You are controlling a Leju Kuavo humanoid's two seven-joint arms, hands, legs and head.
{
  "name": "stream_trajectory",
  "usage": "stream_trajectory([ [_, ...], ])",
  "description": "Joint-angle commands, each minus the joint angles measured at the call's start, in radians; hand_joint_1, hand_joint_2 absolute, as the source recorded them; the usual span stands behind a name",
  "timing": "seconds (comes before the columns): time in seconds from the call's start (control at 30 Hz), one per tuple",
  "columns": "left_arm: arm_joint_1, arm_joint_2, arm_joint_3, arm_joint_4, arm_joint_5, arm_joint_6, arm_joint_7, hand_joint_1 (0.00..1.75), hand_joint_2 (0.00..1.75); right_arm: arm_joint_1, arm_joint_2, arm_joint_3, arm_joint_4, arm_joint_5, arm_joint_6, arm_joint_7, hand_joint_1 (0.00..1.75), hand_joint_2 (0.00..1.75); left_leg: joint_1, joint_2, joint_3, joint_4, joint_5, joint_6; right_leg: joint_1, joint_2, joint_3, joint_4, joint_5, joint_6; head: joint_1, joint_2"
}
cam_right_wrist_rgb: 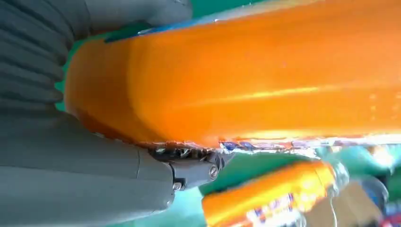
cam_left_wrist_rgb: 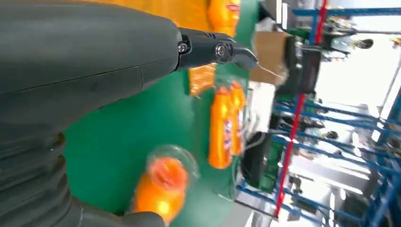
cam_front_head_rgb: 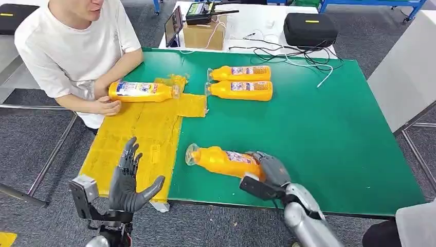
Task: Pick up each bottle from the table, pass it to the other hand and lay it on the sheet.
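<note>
Four glossy orange plastic bottles are on their sides over a green mat (cam_front_head_rgb: pixel 319 134). At far left, a person in a white T-shirt (cam_front_head_rgb: pixel 72 46) rests a hand (cam_front_head_rgb: pixel 105 106) against the first bottle (cam_front_head_rgb: pixel 140 91), which lies on the upper part of a crinkled yellow sheet (cam_front_head_rgb: pixel 139 134) with a faint grid texture. Below it, the robot's left hand (cam_front_head_rgb: pixel 130 181), dark grey and smooth-shelled, hovers upright over the sheet's near edge with its fingers spread and thumb out, holding nothing. Just right of the sheet, near the mat's front edge, the third bottle (cam_front_head_rgb: pixel 221 160) is held off the mat with its clear domed cap pointing toward the sheet; the right hand (cam_front_head_rgb: pixel 267 170) wraps the bottle's base end, and the right wrist view shows a grey finger pressed under the orange wall beside its printed label. Farther back, past the sheet's upper right corner, two bottles (cam_front_head_rgb: pixel 240 82) lie side by side, touching, caps toward the sheet, their labels facing up. Beyond the mat sit a cardboard box (cam_front_head_rgb: pixel 204 35), loose white and black cables (cam_front_head_rgb: pixel 288 54) and a black zipped case (cam_front_head_rgb: pixel 310 28) on a white tabletop.
</note>
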Motion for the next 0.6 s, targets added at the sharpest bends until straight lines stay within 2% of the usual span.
stream_trajectory([
  [0.03,-0.033,-0.035,-0.046,0.162,0.018,0.047,-0.039,0.0,1.75,0.084,0.066,-0.159,-0.213,-0.026,-0.15,-0.104,1.75,1.75,-0.001,-0.001,-0.002,0.0,0.0,-0.001,0.0,-0.001,-0.002,0.001,-0.001,-0.001,0.0,0.0],
  [0.23,-0.036,-0.034,-0.048,0.164,0.018,0.049,-0.041,0.0,1.75,0.087,0.065,-0.161,-0.213,-0.027,-0.151,-0.105,1.75,1.75,-0.001,-0.001,-0.003,-0.001,0.0,-0.001,-0.001,-0.001,-0.003,-0.001,0.0,-0.001,0.001,0.0],
  [0.33,-0.043,-0.019,-0.079,0.164,0.035,0.074,-0.055,0.0,1.75,0.075,0.082,-0.172,-0.204,-0.038,-0.201,-0.145,1.75,1.75,-0.001,0.0,-0.005,0.0,0.0,-0.001,0.0,0.0,-0.005,0.0,0.0,-0.001,0.0,0.0],
  [0.47,-0.078,-0.011,-0.175,0.212,0.04,0.089,-0.072,0.0,1.75,0.058,0.126,-0.187,-0.249,-0.098,-0.282,-0.195,1.75,1.75,0.0,0.001,-0.005,0.0,0.0,-0.001,0.0,0.0,-0.005,0.0,0.0,-0.002,0.0,0.0],
  [0.5,-0.079,-0.014,-0.185,0.217,0.041,0.093,-0.077,0.0,1.75,0.054,0.127,-0.183,-0.251,-0.1,-0.283,-0.194,1.75,1.75,0.0,0.001,-0.004,0.001,-0.001,-0.002,0.0,0.0,-0.005,0.001,-0.001,-0.003,0.0,0.0],
  [0.6,-0.122,0.044,-0.282,0.282,0.033,0.092,-0.097,0.0,1.75,0.027,0.113,-0.117,-0.215,-0.109,-0.217,-0.162,1.75,1.75,0.0,0.001,-0.004,-0.001,0.0,-0.001,0.0,0.0,-0.005,0.0,0.0,-0.002,0.0,0.0],
])
